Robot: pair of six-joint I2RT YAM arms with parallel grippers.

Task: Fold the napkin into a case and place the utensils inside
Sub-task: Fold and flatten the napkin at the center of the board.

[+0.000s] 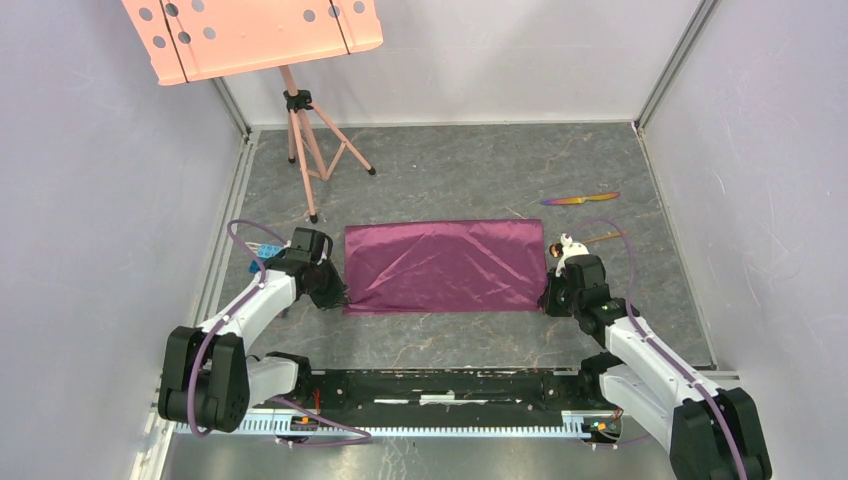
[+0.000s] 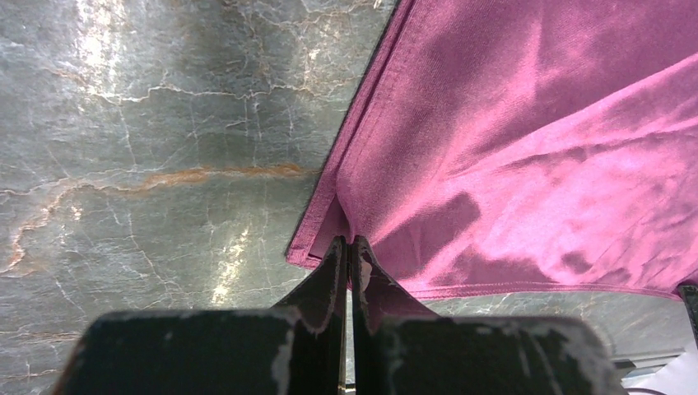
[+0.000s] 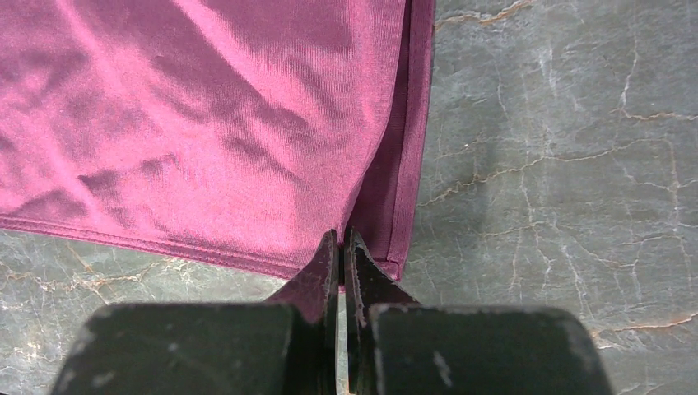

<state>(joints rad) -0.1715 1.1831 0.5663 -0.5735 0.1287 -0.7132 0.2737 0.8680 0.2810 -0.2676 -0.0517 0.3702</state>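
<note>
The plum-purple napkin [image 1: 445, 265] lies on the marble table as a wide, doubled oblong. My left gripper [image 1: 337, 296] is at its near left corner. In the left wrist view the jaws [image 2: 347, 243] are shut on the puckered upper layer of the napkin [image 2: 527, 148]. My right gripper [image 1: 548, 298] is at the near right corner. In the right wrist view it [image 3: 341, 240] is shut on the cloth edge [image 3: 206, 123]. The iridescent knife [image 1: 580, 199] lies behind the napkin's right end. The gold spoon [image 1: 603, 237] lies just right of the napkin, partly hidden by my right wrist.
A small blue blocky object [image 1: 268, 250] sits behind my left wrist. A pink music stand on a tripod [image 1: 303, 130] stands at the back left. Grey walls close in the table on three sides.
</note>
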